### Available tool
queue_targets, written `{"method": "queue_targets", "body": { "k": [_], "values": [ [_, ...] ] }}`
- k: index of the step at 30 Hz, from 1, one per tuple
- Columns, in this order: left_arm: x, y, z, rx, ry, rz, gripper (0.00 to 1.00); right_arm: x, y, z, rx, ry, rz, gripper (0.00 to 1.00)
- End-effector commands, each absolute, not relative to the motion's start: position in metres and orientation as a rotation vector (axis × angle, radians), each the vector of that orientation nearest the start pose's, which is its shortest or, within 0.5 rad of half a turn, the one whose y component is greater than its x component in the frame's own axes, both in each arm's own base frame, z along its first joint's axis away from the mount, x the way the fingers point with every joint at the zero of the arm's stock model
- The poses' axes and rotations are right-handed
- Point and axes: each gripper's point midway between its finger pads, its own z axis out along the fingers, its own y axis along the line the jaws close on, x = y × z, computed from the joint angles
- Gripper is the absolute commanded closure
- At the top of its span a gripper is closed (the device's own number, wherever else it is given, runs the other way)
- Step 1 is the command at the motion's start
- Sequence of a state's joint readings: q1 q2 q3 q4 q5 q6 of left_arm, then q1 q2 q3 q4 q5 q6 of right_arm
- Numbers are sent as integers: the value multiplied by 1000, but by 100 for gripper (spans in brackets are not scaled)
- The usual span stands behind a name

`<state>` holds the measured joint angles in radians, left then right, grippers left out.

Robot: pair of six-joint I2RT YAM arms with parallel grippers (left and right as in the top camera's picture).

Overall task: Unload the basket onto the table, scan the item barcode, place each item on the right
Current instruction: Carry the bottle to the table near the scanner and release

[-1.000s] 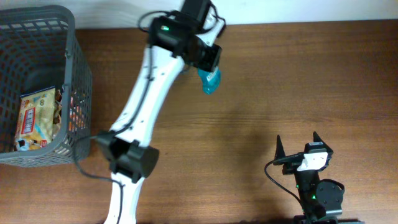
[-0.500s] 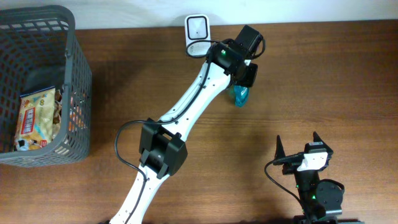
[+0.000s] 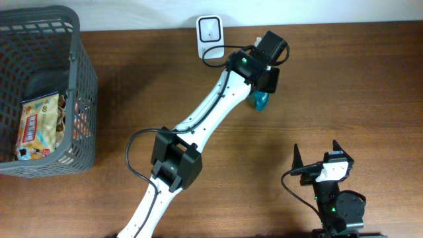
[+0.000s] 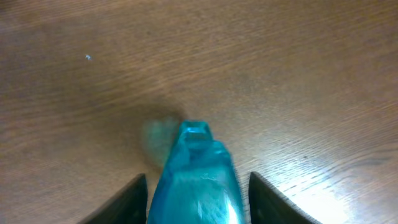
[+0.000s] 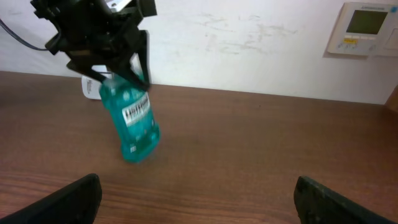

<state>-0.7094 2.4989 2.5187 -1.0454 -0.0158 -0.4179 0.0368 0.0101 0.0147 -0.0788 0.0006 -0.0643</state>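
Scanning run, mid-bench: a teal mouthwash bottle [image 5: 132,118] sits between the left jaws, which straddle its upper part from above. It hangs tilted, with its base low over the wooden bench [image 3: 344,79]. The left jaws stand partly parted with only slivers of gap beside the bottle's flanks in the left wrist view, and whether they are pinching it cannot be told. Nor can contact between the base and the bench. The right jaws are spread wide and hold nothing, well back from the bottle on the robot's near side.

The bottle looks like smooth, rigid plastic and, judging by its colour throughout, is filled with liquid. It is likely fairly heavy for its size, top-hung and prone to swing or slip. The narrower shoulder under the cap seems the safest hold, since it leaves the printed label free. No barcode shows in any view.

The white scanner [image 3: 209,30] stands just left of the left jaws, close to the bench's far edge and the wall. That leaves little room beyond the jaws. To their right and back toward the robot the bench lies open. The grey basket [image 3: 86,86], holding a snack packet [image 3: 39,125], is well off to their left.
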Motion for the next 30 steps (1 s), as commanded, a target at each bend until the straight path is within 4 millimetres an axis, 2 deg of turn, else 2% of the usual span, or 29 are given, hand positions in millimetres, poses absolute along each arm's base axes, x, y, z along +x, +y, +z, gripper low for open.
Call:
{"method": "queue_targets", "body": {
  "k": [1,6,8,10,11,14,15,16,18,19,20,21,22,23,24,25,26,28,30],
  "values": [
    [459,-393,123,377,2617,-368,44,246,6,156,-78,1648,-37,2],
    [461,-394,124,375,2610,-374,42,246,6,156,-78,1648,-37,2],
    [465,-392,136,361,2587,-388,41,246,6,156,-78,1648,-37,2],
    [474,-386,171,331,2528,-426,41,246,6,156,-78,1648,-37,2],
    [477,-380,194,312,2490,-446,38,246,6,156,-78,1648,-37,2],
    [478,-367,248,277,2403,-488,18,246,6,156,-78,1648,-37,2],
    [476,-355,274,257,2366,-502,8,246,6,156,-78,1648,-37,2],
    [475,-335,301,248,2330,-494,3,246,6,156,-78,1648,-37,2],
    [473,-297,337,248,2279,-456,1,246,6,156,-78,1648,-37,2],
    [473,-269,359,220,2250,-433,0,246,6,156,-78,1648,-37,2],
    [471,-227,387,156,2210,-402,1,246,6,156,-78,1648,-37,2],
    [470,-203,402,120,2185,-380,1,246,6,156,-78,1648,-37,2],
    [468,-167,420,56,2153,-347,1,246,6,156,-78,1648,-37,2],
    [465,-118,439,-45,2116,-298,1,246,6,156,-78,1648,-37,2],
    [463,-84,449,-119,2094,-256,1,246,6,156,-78,1648,-37,2],
    [455,-14,457,-284,2065,-120,1,246,6,156,-78,1648,-37,2],
    [447,36,456,-412,2053,2,1,246,6,156,-78,1648,-37,2],
    [424,113,444,-619,2063,199,1,246,6,156,-78,1648,-37,2],
    [393,195,413,-820,2127,392,1,246,6,156,-78,1648,-37,2]
  ]
}}
